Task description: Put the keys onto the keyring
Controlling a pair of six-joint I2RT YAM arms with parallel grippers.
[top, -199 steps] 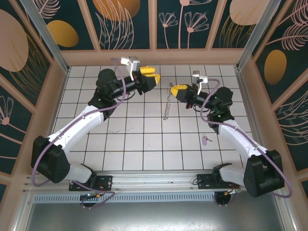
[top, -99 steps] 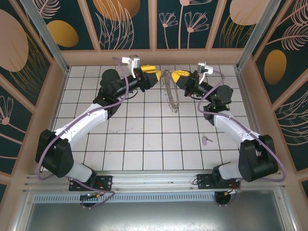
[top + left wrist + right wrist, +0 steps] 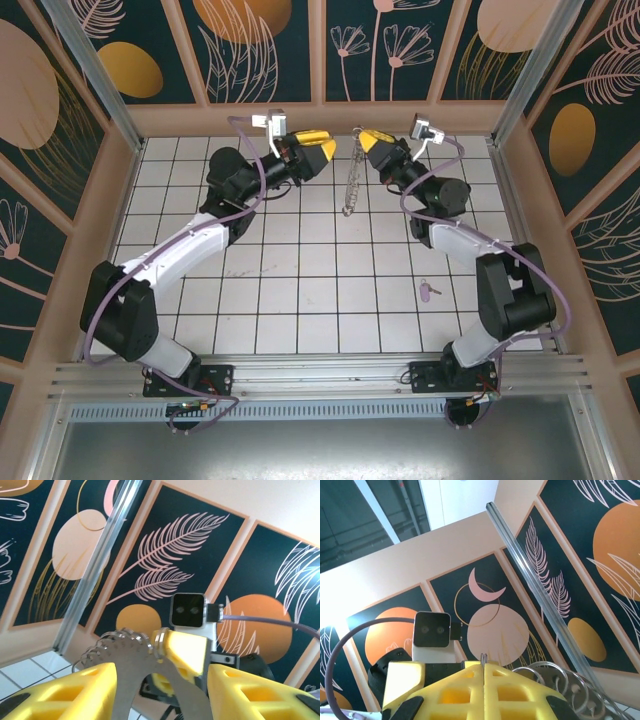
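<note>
Nearest my bases, on the white-tiled table (image 3: 300,290), the small lilac key (image 3: 428,289) lies flat right of centre. It is beside my right forearm and well apart from both grippers, on the same tile as a second ago.

Farther out, toward the back wall, my right gripper (image 3: 363,138) is clenched on the top of the keyring (image 3: 351,176). The chain hangs from the fingertips as a narrow, nearly straight strand. A second ago this gripper was nearer to me, with the chain reaching further toward the middle of the table. Half a second ago the chain bowed into a curve; now it is drawn slim. From my right wrist, the yellow fingers (image 3: 470,690) meet with no gap. A thin metal bit stands up from the seam, and ring coils show just to the right.

My left gripper (image 3: 325,153) faces the right one from the left, near the chain but apart from it in the top view. It has shifted slightly toward the back wall since a second ago. Its jaws are released: from the left wrist, the two yellow fingers (image 3: 65,690) stand apart. A flat grey metal piece of the keyring shows between them, and I cannot tell whether they touch it.
</note>
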